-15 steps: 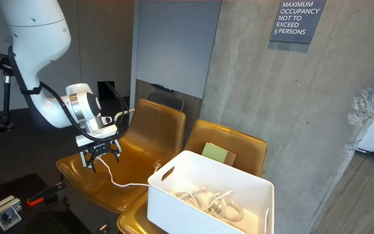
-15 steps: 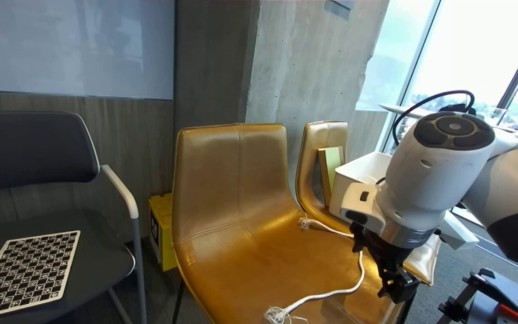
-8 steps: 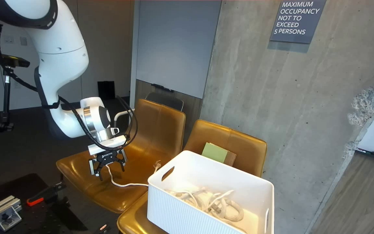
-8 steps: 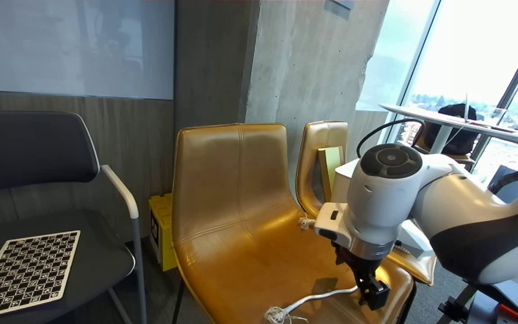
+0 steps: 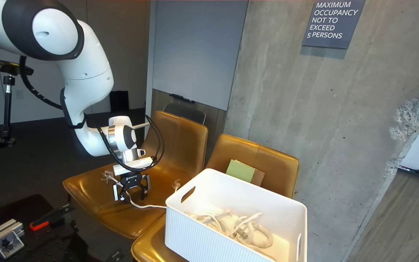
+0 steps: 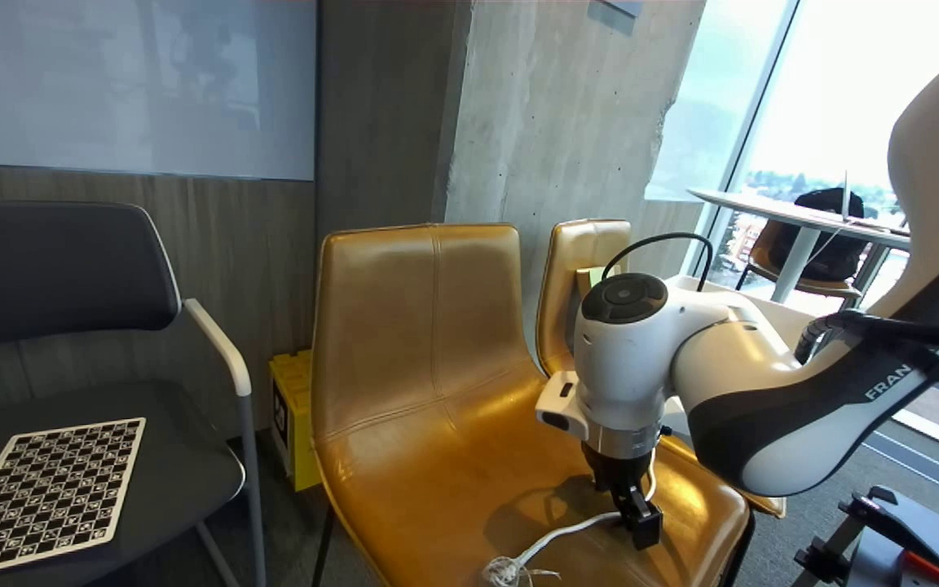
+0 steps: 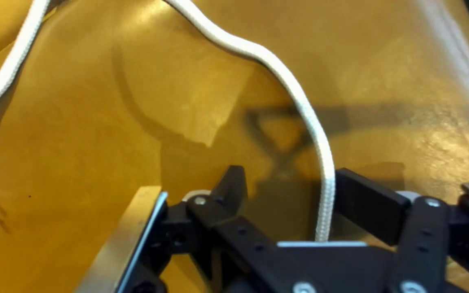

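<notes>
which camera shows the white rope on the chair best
The wrist view: up close, the white rope looks thick and its weave shows where it enters the gap of the open gripper. Both exterior views show it thin and partly hidden by the gripper, though a frayed end is visible in each.

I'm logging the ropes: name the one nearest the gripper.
The white rope on the tan chair beneath the open gripper: it runs between the fingers, while the other ropes lie tangled in the white bin.
</notes>
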`<move>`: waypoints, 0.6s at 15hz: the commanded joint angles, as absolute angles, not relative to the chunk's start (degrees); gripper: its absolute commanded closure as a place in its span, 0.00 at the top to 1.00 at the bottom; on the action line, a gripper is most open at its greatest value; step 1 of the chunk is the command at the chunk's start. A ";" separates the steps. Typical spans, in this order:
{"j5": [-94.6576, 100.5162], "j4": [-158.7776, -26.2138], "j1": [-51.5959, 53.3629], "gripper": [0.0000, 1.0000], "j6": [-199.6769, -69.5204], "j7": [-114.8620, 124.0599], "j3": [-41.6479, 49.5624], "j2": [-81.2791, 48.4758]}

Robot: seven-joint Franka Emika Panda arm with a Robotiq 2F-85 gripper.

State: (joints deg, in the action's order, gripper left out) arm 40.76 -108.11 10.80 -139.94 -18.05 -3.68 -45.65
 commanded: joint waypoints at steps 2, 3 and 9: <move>39.18 -106.94 10.26 0.21 -137.77 -18.61 -4.12 -45.79; 39.21 -107.50 10.30 0.14 -137.67 -18.45 -4.08 -45.15; 39.83 -112.43 10.21 0.02 -132.56 -19.52 -4.08 -33.76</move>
State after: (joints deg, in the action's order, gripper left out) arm 40.32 -107.97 10.67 -136.53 -18.04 -3.62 -42.52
